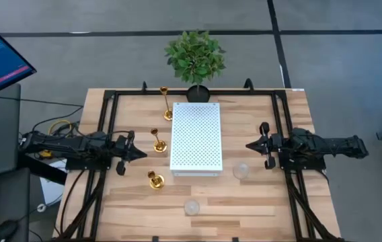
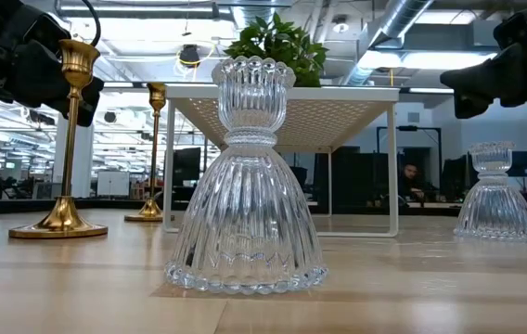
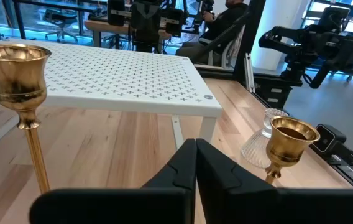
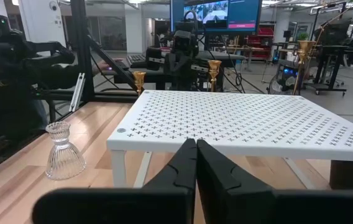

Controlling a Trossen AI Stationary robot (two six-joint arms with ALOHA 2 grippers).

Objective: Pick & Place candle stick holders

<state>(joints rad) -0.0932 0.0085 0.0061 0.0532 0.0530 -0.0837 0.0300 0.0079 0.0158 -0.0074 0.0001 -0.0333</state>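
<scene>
Five holders on the desk, nothing gripped yet

Both hands empty, fingers pressed together. Left hand [image 1: 137, 153] hovers at the left side of the white perforated stand [image 1: 196, 138], right hand [image 1: 253, 144] at its right side, both pointing inward.

Where the holders are:
- tall gold holder [image 1: 167, 104] near the stand's far left corner, close to the potted plant [image 1: 195, 60]
- mid gold holder [image 1: 157, 140] just beside the stand's left edge, just in front of the left hand's tips
- short gold holder [image 1: 155, 179] off the stand's near left corner
- clear glass holder [image 1: 241, 171] by the near right corner, near the right hand
- second glass holder [image 1: 192, 207] out on the desk [image 1: 258, 208] nearer the front edge

Judgement: task is at the start, approach step. Target spot isn't given; the stand top looks likely, but can't tell.

Doing it well:
- Open the fingers before moving in; closed tips would knock the thin stem over.
- Left arm takes the mid gold holder first, as it's nearest. Grip the stem low, since the cup is top-heavy.
- Lift straight up and clear the stand edge before going sideways.
- Right arm takes the near glass holder, gripped at the neck below the cup; the ribbed skirt looks slippery.
- Keep the idle arm out wide.
</scene>
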